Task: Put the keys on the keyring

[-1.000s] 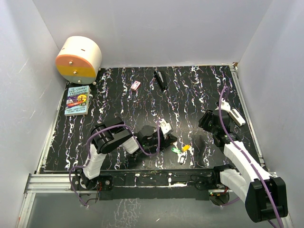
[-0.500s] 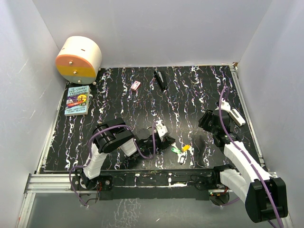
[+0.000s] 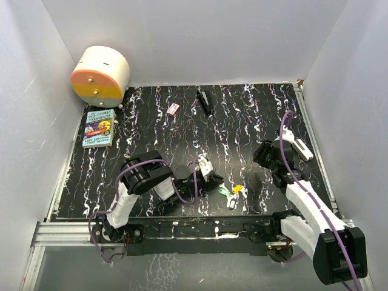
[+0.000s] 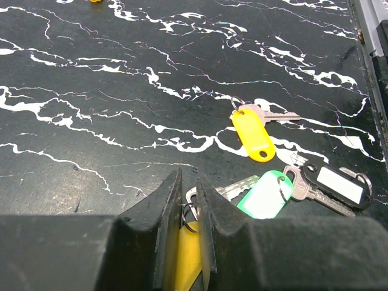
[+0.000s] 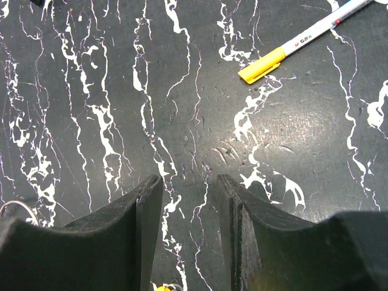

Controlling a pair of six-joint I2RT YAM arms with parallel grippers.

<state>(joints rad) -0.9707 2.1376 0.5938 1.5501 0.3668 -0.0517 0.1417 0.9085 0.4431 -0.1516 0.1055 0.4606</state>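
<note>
Black, white-veined table [image 3: 151, 121] bears a cream-and-orange round box [image 3: 100, 76] at its far left corner; what it holds is hidden. Left gripper [image 4: 188, 185], jaws narrow, pinches a yellow key tag [image 4: 188, 254] by the near edge. Just beside it lie a yellow key [image 4: 253, 134], a green key [image 4: 265, 195] and a white-tagged key [image 4: 338, 183]. Right gripper [image 5: 189, 182] hangs part open around nothing, near a yellow-capped pen [image 5: 303, 42].

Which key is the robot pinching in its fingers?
The yellow-orange key, squeezed between the fingers of the left gripper. The yellow key, green key and black-framed white key lie loose on the table.
</note>
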